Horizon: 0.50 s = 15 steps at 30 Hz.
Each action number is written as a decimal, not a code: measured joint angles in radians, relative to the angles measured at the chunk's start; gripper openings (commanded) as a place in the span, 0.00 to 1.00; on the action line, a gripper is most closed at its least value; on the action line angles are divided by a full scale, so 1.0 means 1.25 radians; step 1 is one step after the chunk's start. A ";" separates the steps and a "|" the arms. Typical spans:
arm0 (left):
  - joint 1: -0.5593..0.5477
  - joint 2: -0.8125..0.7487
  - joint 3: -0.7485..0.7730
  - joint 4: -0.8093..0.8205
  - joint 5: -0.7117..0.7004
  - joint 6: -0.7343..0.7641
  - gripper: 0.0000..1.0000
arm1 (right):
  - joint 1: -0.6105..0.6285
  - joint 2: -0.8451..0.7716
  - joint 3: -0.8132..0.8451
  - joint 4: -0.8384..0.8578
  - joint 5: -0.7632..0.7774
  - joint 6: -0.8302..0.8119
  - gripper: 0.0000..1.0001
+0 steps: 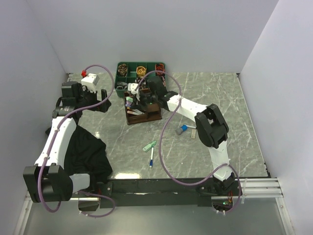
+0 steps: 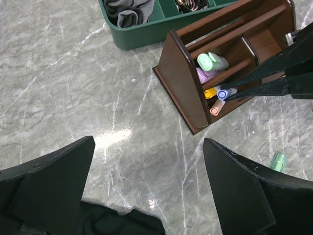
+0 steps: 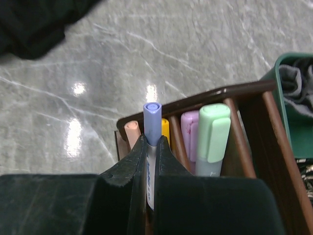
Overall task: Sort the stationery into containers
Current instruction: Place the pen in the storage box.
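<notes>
My right gripper [image 3: 152, 142] is clenched on the blue-capped pen [image 3: 152, 117], pinching the white barrel just behind the cap.

The pen is at the mouth of the brown organiser [image 3: 274, 127]. It sits in the narrow compartment, close between a peach pen [image 3: 131, 131] and a yellow pen [image 3: 165, 128]. A lilac highlighter [image 3: 188, 128] and a mint highlighter [image 3: 212, 132] occupy the next compartment.

Assessment: the pen is light, stiff, smooth plastic, liable to slip lengthwise, so the barrel is the sound hold.

Its long axis runs in line with my fingers, cap leading away from the wrist. How steeply it leans, I cannot tell.

My left gripper [image 2: 149, 142] is released, hovering over the worktop [image 2: 73, 73] left of the organiser.
</notes>
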 measured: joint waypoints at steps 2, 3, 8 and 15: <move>0.002 0.000 0.000 0.001 0.002 -0.001 1.00 | 0.000 0.002 -0.005 0.000 0.011 -0.006 0.02; 0.002 0.000 0.000 0.001 0.003 -0.001 0.99 | 0.000 0.002 -0.009 0.000 0.016 -0.006 0.02; 0.004 0.005 0.000 0.003 0.006 -0.001 0.99 | 0.001 0.004 -0.014 0.000 0.042 -0.006 0.02; 0.004 0.014 0.000 0.004 0.015 -0.002 0.99 | 0.003 0.005 -0.030 -0.003 0.074 -0.022 0.10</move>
